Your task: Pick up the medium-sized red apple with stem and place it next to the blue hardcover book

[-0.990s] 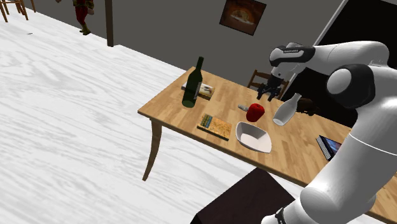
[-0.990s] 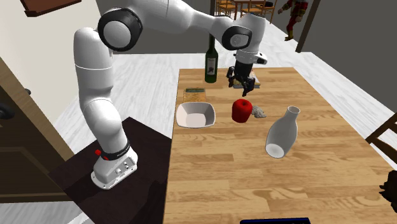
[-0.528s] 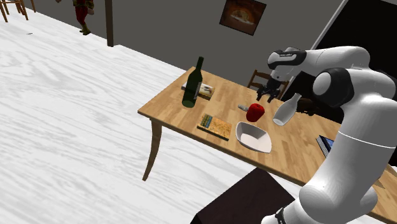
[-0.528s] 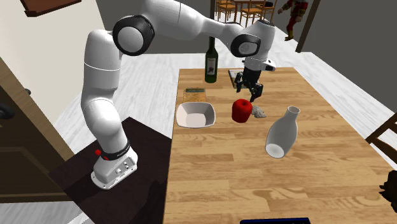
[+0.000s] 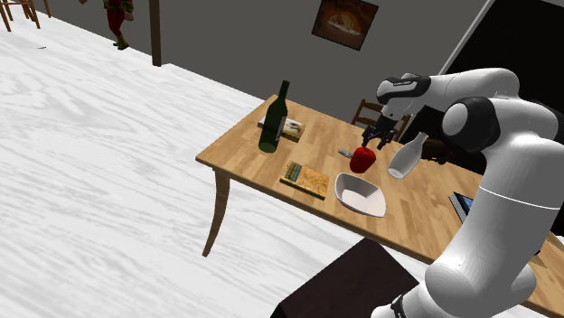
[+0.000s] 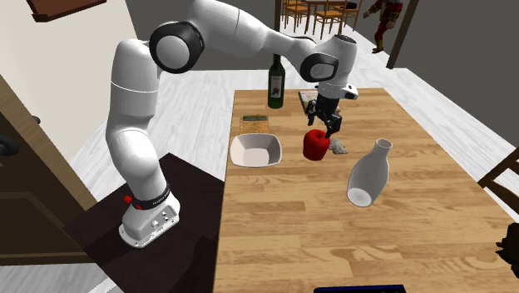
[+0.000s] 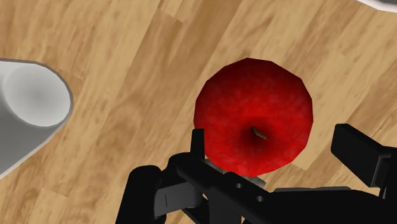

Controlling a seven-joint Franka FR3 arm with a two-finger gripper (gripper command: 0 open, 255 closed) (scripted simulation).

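On the table, the blue book [image 5: 466, 208] is seen part-hidden behind the arm, well away from the table's [image 5: 237, 155] end where the green bottle [image 5: 271, 122] stands. Farther on, the red apple [image 5: 362, 161] is found midway between the long edges, near the white bowl [image 5: 360, 194]. The gripper [image 5: 377, 142] is held just above it, fingers apart, straddling it unclasped. The grasp is judged in hand; closure, then lifting, is called for.
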